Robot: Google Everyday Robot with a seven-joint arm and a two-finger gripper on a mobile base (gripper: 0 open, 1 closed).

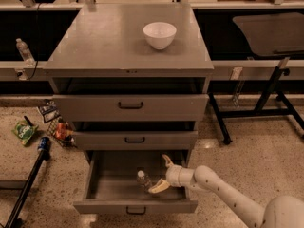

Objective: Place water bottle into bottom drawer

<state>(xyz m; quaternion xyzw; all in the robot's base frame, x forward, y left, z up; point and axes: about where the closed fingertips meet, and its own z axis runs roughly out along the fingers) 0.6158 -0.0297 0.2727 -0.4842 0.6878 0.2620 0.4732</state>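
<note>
While pincer [162,174] gapes, water bottle [143,180] sits just beside.

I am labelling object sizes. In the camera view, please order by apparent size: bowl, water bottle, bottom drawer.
Largest: bottom drawer
Then: bowl
Smallest: water bottle, standing in the drawer
The open gripper is right of the bottle, inside the drawer. The bowl may be nearer the camera; the gaps are plain.

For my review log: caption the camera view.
Open claw inside the pulled-out bottom drawer, water bottle standing just beside it; white bowl atop the cabinet.
</note>
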